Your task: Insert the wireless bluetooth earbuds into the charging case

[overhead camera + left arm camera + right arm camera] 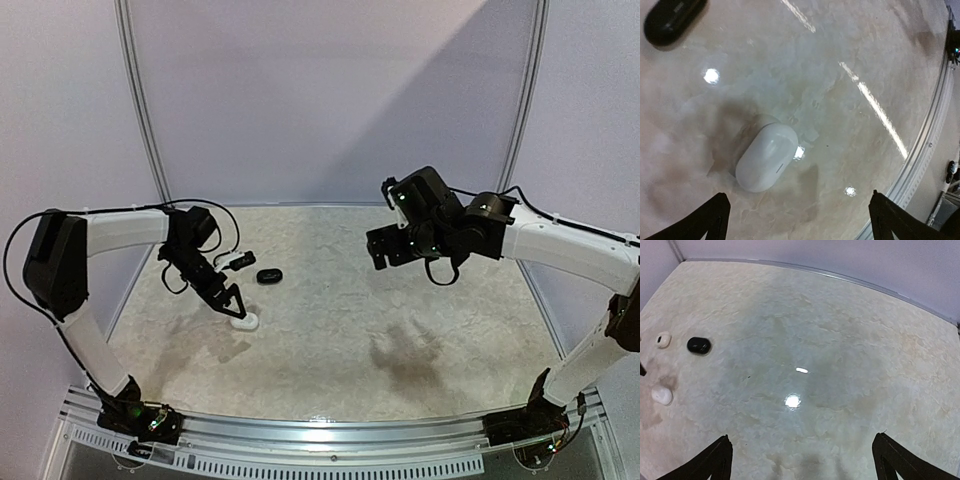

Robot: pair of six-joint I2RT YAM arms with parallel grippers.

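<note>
A closed white oval charging case (766, 156) lies on the table just ahead of my left gripper (799, 200), which is open and empty with its jaws wide apart. In the top view the left gripper (230, 300) hovers right beside the white case (246, 321). A closed black oval case (269, 276) lies a little beyond; it also shows in the left wrist view (672, 17). My right gripper (385, 250) is raised over the table's middle, open and empty (802, 440). A small white round piece (663, 340), perhaps an earbud, lies left of the black case (699, 345).
The marbled table (400, 330) has a metal rail (330, 435) along the near edge, which also shows in the left wrist view (925, 150). Pale walls (330, 100) close the back and sides. The white case also shows far left in the right wrist view (662, 395).
</note>
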